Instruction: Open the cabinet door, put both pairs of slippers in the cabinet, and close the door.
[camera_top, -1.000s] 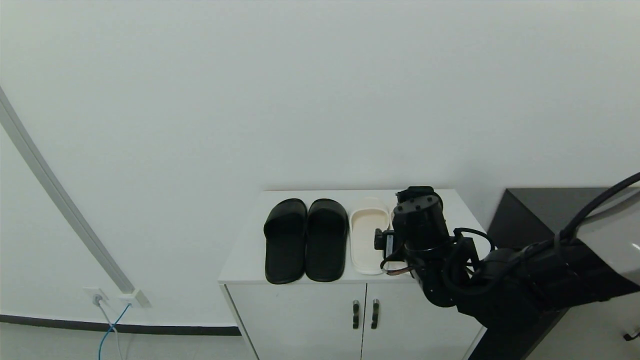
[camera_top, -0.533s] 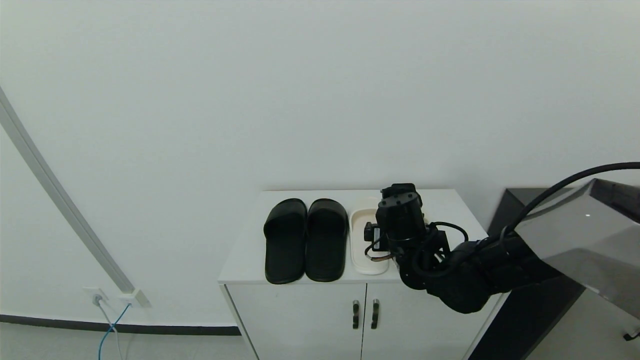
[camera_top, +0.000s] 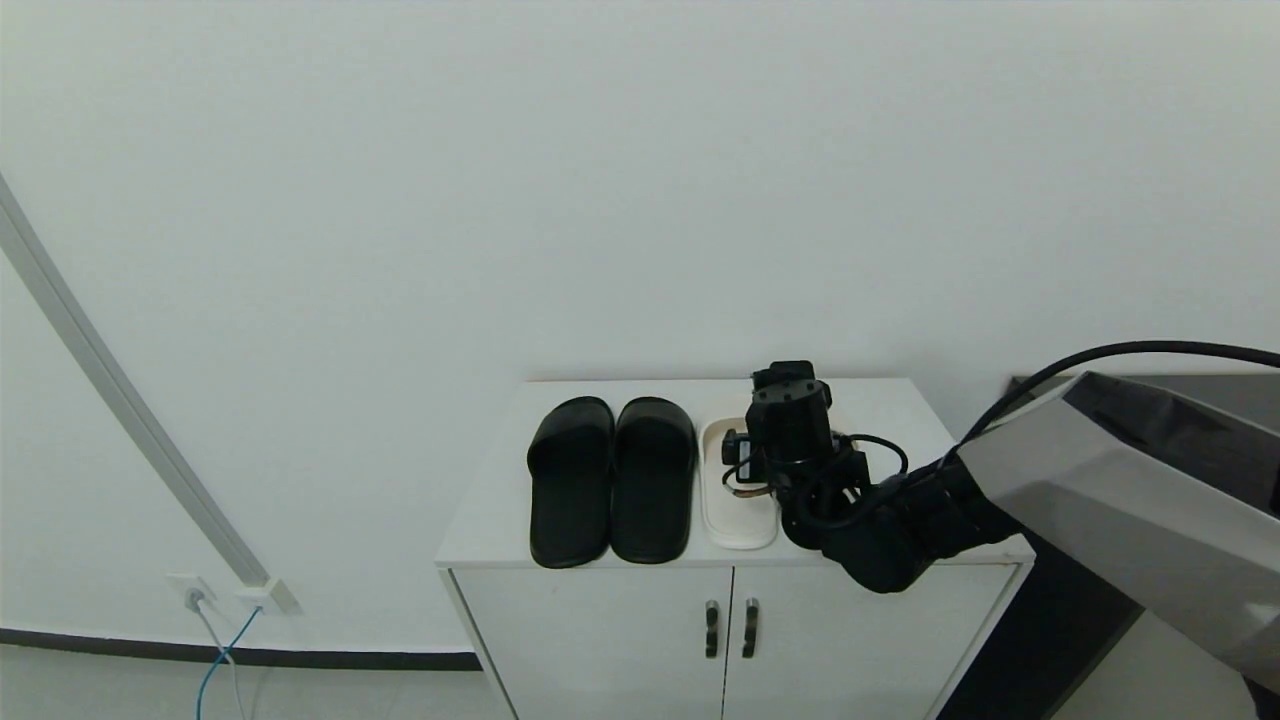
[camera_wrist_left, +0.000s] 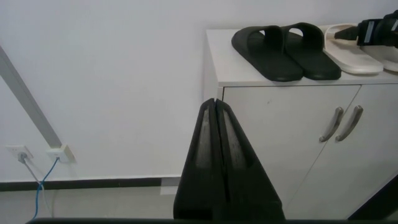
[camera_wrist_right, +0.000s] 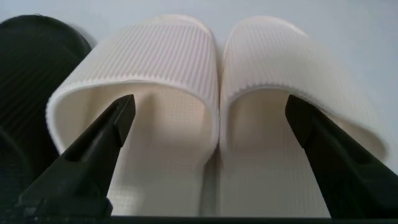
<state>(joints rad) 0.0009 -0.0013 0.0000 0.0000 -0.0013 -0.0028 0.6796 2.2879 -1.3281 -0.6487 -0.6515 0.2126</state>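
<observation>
Cream ribbed rubber slippers (camera_wrist_right: 186, 62) bracketed by the spread fingers (camera_wrist_right: 93, 162) of the right gripper (camera_wrist_right: 209, 106).

Lie side by side between the two open fingers, straps touching, with the matte black rubber slippers (camera_top: 610, 480) just outside one finger. Risks, on closing, pinching only the soft straps, letting one slipper buckle and drop out, or nudging the black pair. Risks also lifting a load while the white two-door cabinet (camera_top: 600, 640) stands shut beneath the fingers, leaving only the left gripper (camera_wrist_left: 216, 106), fingers pressed together, free for the metal handles (camera_top: 729, 627).
</observation>
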